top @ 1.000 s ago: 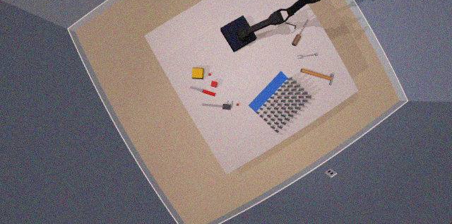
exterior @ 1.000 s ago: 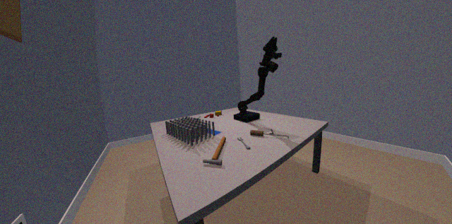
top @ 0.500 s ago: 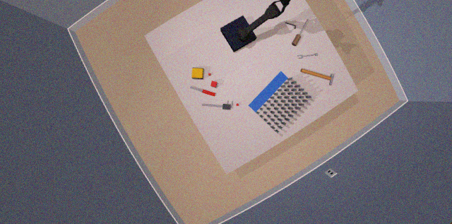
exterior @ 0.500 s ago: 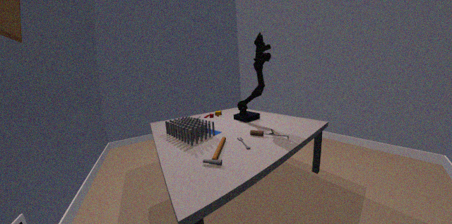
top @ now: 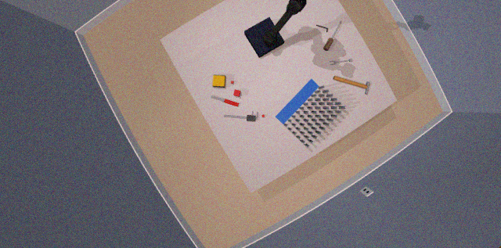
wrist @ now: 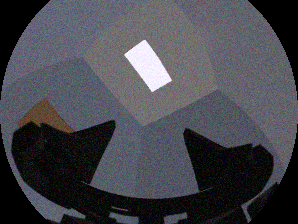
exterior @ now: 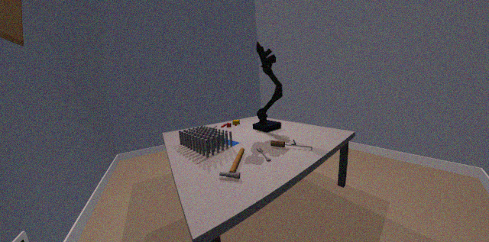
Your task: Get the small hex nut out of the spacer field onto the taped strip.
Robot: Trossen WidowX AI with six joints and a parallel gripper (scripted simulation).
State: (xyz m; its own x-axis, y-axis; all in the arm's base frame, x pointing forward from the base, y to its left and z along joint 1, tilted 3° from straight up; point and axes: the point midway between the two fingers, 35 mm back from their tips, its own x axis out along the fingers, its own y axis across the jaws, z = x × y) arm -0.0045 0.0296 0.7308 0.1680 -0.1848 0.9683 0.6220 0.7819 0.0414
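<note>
My gripper [wrist: 150, 128] is open and empty, raised high above the table and pointing up at the ceiling. The standing metal spacers [top: 345, 107] [exterior: 208, 146] form a dense upright block beside the blue taped strip [top: 297, 101] [exterior: 234, 143]. No nut can be made out on the strip or among the spacers. A tool with a brown handle [top: 328, 44] [exterior: 277, 143] and a long thin shaft lies on the table. A small dark hex key [top: 322, 27] lies near its shaft.
A wrench [top: 340, 62] [exterior: 263, 155] and a hammer [top: 351, 82] [exterior: 237, 161] lie beside the spacer field. Across from them lie a yellow block [top: 218, 80] [exterior: 236, 122], a red cube [top: 237, 93], a red-handled knife [top: 231, 102] and a caliper-like tool [top: 251, 118].
</note>
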